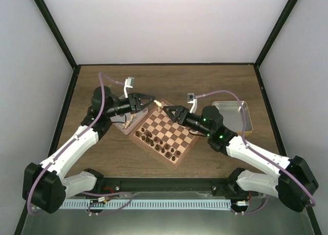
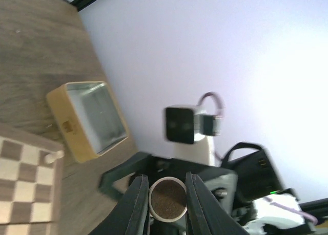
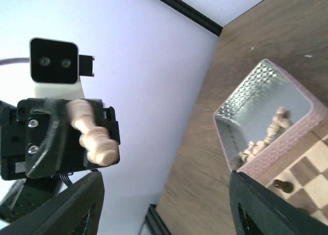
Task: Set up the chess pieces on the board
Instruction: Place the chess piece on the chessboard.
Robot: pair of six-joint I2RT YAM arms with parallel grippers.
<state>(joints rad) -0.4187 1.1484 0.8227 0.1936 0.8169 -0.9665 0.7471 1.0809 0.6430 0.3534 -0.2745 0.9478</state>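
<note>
A carry-and-place step is judged to be in hand. One light piece (image 3: 92, 137) is clamped between the jaws of the left gripper (image 1: 148, 100) and is held in the air near the far corner of the board (image 1: 177, 127). In the left wrist view its round felt base is seen end-on between the fingers (image 2: 134, 204). The right gripper (image 1: 169, 113) is spread wide with nothing between its jaws. It is pointed at the left one across that corner, so a hand-over may be intended, though this cannot be settled from the views.

More light pieces (image 3: 266, 135) are seen lying in the tray (image 3: 287, 145) just beside the board on the desk (image 1: 215, 86), under the left arm. Dark pieces (image 1: 159, 143) are stood on the near rows, while the far rows are seen largely bare. The light side is therefore judged to be barely begun.

For the next move, the held piece must be brought upright — base down — and lowered onto a far-row square. It should be let go only once the base sits flat. If it is passed across instead, the right jaws would have to be closed on its exposed part before the left ones are opened. So slim a piece is judged easy to tip or drop.
</note>
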